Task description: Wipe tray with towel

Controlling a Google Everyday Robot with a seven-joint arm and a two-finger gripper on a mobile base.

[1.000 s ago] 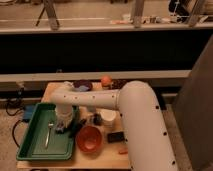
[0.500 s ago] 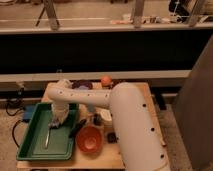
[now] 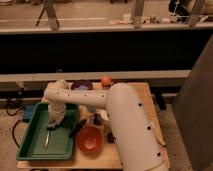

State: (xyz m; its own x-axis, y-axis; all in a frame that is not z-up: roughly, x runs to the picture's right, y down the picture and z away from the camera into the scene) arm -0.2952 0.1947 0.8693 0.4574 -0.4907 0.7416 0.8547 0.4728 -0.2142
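The green tray (image 3: pixel 34 146) sits on the left end of the desk (image 3: pixel 144 92), its long axis running front to back. The pincer (image 3: pixel 54 121), closed tight, hangs low over the tray's far half.

The tray (image 3: pixel 62 145) is smooth green plastic with a faint gloss, and the hand (image 3: pixel 55 120), closed low over its far half, ends an arm (image 3: pixel 125 120) cased in a smooth, matt white shell. The round bowl (image 3: pixel 90 141) beside the tray looks like glossy orange plastic; the table (image 3: pixel 144 91) under them is pale, matt wood.
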